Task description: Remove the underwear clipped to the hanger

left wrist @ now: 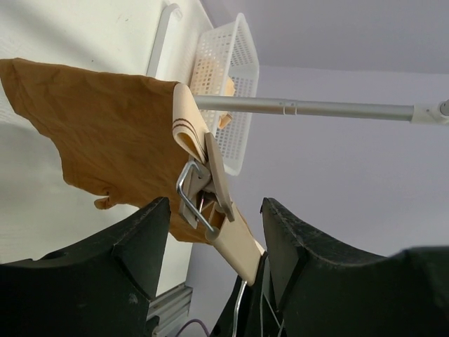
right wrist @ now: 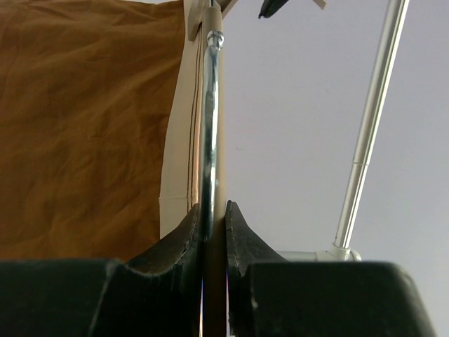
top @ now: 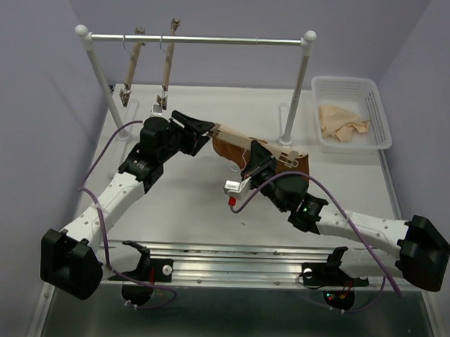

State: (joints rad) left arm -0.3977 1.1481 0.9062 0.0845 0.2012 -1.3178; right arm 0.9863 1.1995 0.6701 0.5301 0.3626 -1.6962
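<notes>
The hanger (top: 235, 132) was up over the middle of the bench (top: 186, 211), in front of the rail (top: 215, 41). The brown underwear (left wrist: 105, 126) was clipped along it and drooped below. The left gripper (top: 204, 132) had its jaws spread wide around one end of the wooden bar, with a gap on each side where I could see. The right gripper (top: 255, 156) had its jaws pinched almost closed on the middle of the hanger. A white basket (top: 381, 107) holding a pale cloth (top: 343, 119) sat at the far right.

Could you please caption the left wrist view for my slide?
Hanger end inside the open left gripper, its clip pinning the underwear.
</notes>
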